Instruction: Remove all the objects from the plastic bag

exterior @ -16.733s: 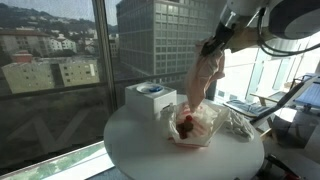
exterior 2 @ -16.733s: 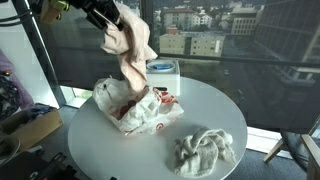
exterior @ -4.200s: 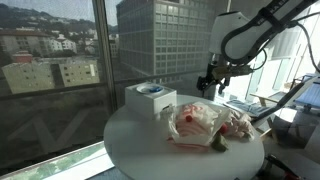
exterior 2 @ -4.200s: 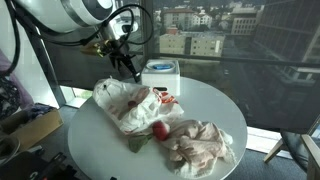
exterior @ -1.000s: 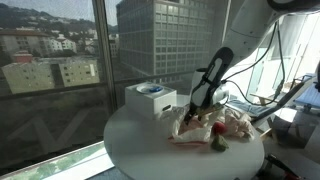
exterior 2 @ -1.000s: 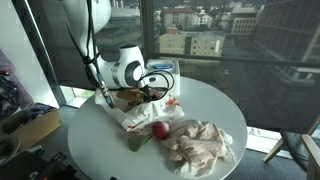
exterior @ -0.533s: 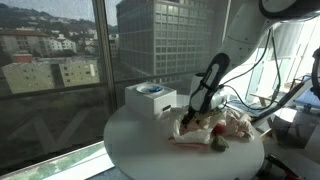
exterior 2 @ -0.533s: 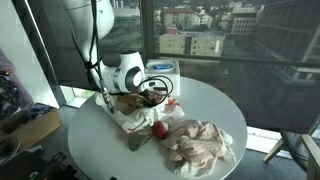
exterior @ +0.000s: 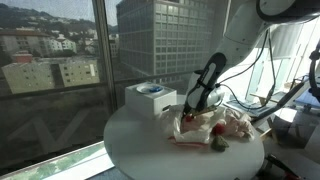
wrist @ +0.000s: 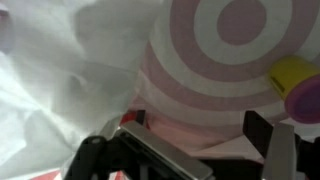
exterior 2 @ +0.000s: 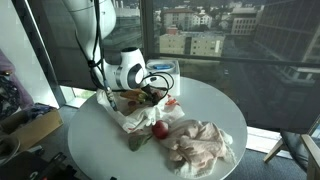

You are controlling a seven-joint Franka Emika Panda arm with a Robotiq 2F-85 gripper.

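The white plastic bag (exterior: 196,126) (exterior 2: 127,106), printed with red rings, lies crumpled on the round table in both exterior views. My gripper (exterior: 190,108) (exterior 2: 150,95) is pressed down at the bag's mouth, jaws open. In the wrist view the bag (wrist: 200,60) fills the frame just beyond my gripper (wrist: 200,140), whose dark fingers (wrist: 266,135) stand wide apart with only bag film between them. A yellow and purple object (wrist: 297,80) shows at the right edge. A red round object (exterior: 218,128) (exterior 2: 158,129), a green object (exterior: 217,143) (exterior 2: 135,143) and a pinkish cloth (exterior: 239,122) (exterior 2: 201,144) lie outside the bag.
A white box with a blue top (exterior: 150,98) (exterior 2: 163,70) stands at the table's far side by the window. The round white table (exterior: 135,145) (exterior 2: 215,105) has a close edge all round. Clutter (exterior 2: 20,115) sits beside the table on the floor side.
The arm has sunk a long way and edged closer into the bag's mouth. The jaws have opened. The objects outside the bag have moved.
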